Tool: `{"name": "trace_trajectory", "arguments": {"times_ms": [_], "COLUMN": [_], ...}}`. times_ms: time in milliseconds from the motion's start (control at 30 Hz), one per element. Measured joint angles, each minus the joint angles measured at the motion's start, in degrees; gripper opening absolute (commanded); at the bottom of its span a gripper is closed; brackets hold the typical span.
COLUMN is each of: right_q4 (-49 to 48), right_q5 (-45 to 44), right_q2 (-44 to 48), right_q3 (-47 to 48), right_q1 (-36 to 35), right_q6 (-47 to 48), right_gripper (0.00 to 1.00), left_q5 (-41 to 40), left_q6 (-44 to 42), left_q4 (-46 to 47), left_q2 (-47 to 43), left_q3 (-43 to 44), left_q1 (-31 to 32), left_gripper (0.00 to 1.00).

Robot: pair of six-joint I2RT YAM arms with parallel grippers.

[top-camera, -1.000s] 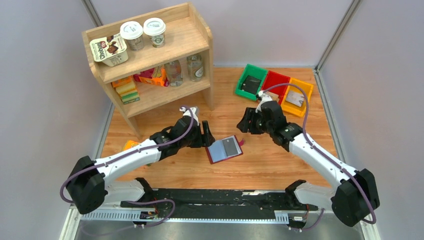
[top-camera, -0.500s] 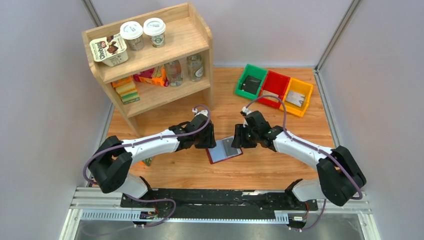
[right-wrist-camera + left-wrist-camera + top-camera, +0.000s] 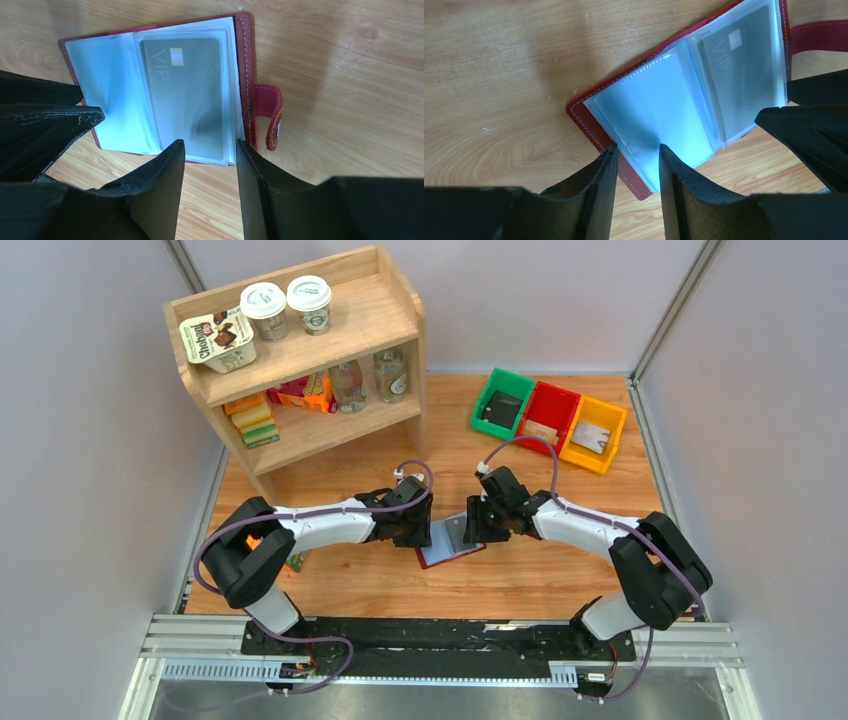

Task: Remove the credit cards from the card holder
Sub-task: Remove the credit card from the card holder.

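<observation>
The holder (image 3: 452, 542) is lying open and flat on the table (image 3: 560, 575), between the two arms. The left gripper (image 3: 637, 148) is hanging over the near edge of the pale left sleeve (image 3: 659, 110), its fingers parted and straddling that edge without pinching it. The right gripper (image 3: 210, 145) is standing parted in the same way at the near edge of the right page, holding nothing. There a grey card (image 3: 187, 90) marked VIP is sitting inside a clear sleeve.

The card is probably going to handle as thin, stiff, light and slick, while the sleeves look soft and floppy. The holder looks light enough to slide or lift with any pull. The left gripper is likely best used pinning the left half down. The right would then nip the card's edge at the sleeve's mouth. Which side that mouth is on cannot be told.
</observation>
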State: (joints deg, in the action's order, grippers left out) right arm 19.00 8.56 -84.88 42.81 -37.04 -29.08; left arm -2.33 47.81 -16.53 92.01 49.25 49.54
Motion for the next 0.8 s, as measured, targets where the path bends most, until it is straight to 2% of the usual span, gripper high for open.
{"name": "trace_trajectory", "arguments": {"times_ms": [233, 433, 567, 667, 800], "right_q4": [0.07, -0.02, -0.28, -0.09, 0.83], "right_q5": [0.55, 2.27, 3.10, 1.75, -0.94], "right_q2": [-0.07, 2.58, 3.80, 3.87, 3.17], "right_q3": [1.01, 1.90, 2.40, 2.60, 2.91], "right_q1": [-0.50, -1.07, -1.22, -1.31, -1.31], "right_q6": [0.02, 0.02, 0.04, 0.07, 0.63], "right_gripper": [0.36, 0.31, 0.37, 0.47, 0.51], "left_q5": [-0.33, -0.70, -0.74, -0.79, -0.87], "left_q6": [0.68, 0.98, 1.18, 1.31, 1.42], "left_q4": [0.85, 1.36, 1.62, 2.10, 2.45], "left_q2": [0.31, 0.22, 0.02, -0.22, -0.39], "left_q3": [-0.31, -0.79, -1.01, -1.44, -1.73], "left_q1": [0.63, 0.68, 0.70, 0.70, 0.70], "left_gripper": [0.35, 0.33, 0.33, 0.33, 0.33]}}
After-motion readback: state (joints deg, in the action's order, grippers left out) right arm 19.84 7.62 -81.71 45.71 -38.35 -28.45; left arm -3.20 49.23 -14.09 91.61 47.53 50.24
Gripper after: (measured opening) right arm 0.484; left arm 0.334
